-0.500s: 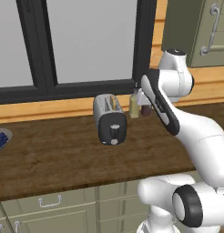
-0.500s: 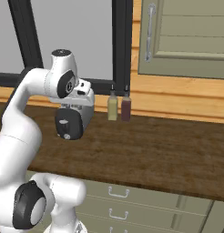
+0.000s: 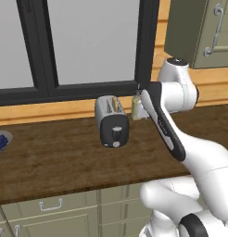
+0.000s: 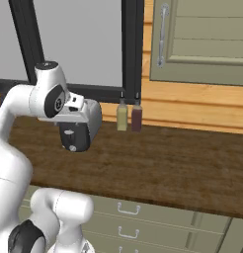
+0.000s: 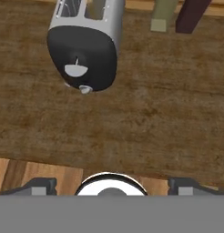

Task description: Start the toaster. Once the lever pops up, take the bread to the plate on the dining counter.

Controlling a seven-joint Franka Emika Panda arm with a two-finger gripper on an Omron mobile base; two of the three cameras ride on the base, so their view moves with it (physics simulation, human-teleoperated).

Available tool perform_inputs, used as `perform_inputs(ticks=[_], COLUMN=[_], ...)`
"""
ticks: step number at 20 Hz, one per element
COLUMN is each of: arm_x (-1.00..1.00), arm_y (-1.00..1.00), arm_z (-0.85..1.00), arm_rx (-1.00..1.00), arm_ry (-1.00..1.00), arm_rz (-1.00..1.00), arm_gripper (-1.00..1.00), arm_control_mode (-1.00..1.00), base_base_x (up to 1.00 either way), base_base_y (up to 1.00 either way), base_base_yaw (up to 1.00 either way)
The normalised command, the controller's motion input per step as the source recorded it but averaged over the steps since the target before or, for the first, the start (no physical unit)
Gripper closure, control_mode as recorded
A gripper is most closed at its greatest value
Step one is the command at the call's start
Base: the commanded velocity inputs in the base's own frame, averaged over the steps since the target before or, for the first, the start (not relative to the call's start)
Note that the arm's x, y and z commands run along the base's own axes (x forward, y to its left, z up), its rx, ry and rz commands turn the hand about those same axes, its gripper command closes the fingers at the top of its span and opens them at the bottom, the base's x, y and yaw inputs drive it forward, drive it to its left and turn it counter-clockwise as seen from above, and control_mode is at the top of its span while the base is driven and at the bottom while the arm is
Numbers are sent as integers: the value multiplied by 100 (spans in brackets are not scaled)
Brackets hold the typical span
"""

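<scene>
The silver toaster (image 3: 111, 121) stands on the wood counter under the window, its black end panel facing me. A pale tan sliver in one slot looks like the bread (image 3: 117, 105). My hand (image 4: 80, 111) hovers above and in front of the toaster (image 4: 76, 132), partly covering it. From the hand camera the toaster (image 5: 84, 48) lies ahead at upper left, with its slider and round knob (image 5: 85, 89) showing. My gripper (image 5: 112, 185) is open, its fingertips (image 5: 38, 185) wide apart with nothing between them. The plate and the dining counter are out of view.
Two bottles, one olive (image 4: 122, 117) and one dark red (image 4: 137, 117), stand against the wall right of the toaster. A grey bowl of blue berries (image 3: 0, 141) sits at the counter's far left. Drawers run below the counter, and a wall cabinet (image 4: 202, 42) hangs at upper right.
The arm's upper joint has dropped a little and the hand has edged slightly. The toaster and bottles have not moved.
</scene>
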Motion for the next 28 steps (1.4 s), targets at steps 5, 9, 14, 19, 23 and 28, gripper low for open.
perform_inputs(ticks=[5,9,14,19,23,28], arm_x=[13,36,83,70,33,7], arm_y=[75,66,44,6,0,7], arm_z=[-38,-26,-3,-10,-17,-43], arm_rx=[-2,0,0,-2,-6,0], arm_ry=[-3,-1,0,0,0,0], arm_rz=[-5,-3,-14,-15,-11,-3], arm_gripper=[-100,-100,100,100,100,100], arm_control_mode=[-100,-100,-100,-100,-100,-100], base_base_x=[0,0,0,0,0,0], base_base_y=[0,0,0,0,0,0], base_base_yaw=[0,0,0,0,0,0])
